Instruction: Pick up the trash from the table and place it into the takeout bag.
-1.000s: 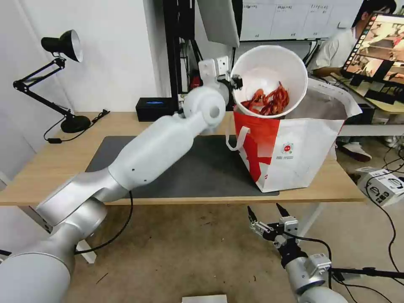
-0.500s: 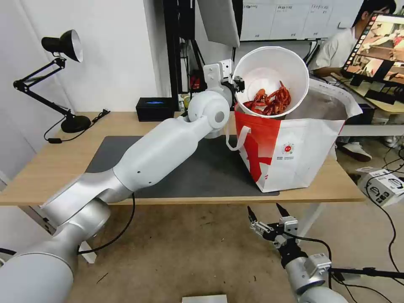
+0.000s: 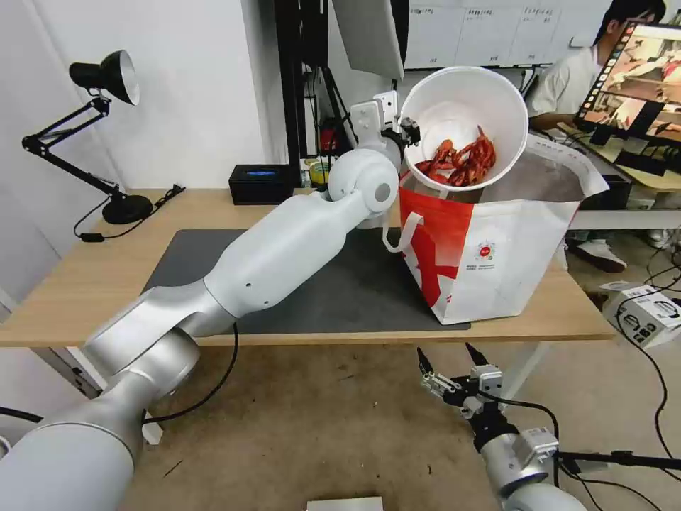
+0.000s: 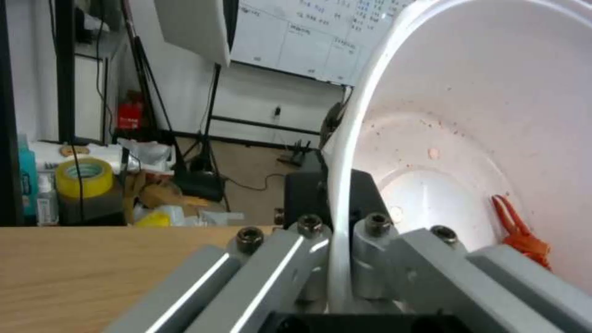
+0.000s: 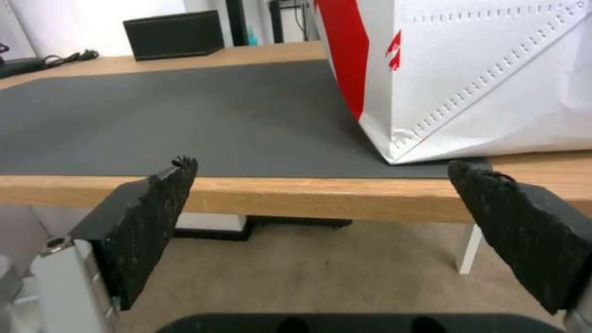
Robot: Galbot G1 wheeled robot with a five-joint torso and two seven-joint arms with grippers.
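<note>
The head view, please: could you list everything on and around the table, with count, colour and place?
White round bowl: one, tilted, red crayfish shells inside, held above the bag's open top.
Boxy red-and-white takeout bag: one, upright at the mat's right end.
Dark grey rectangular mat: one, on the light-wood table.
Black rectangular box: one, at the table's back edge.
Black desk lamp: one, back left corner.
Left gripper: shut on the bowl's rim beside the bag.
Right gripper: open, below the table's front edge.
</note>
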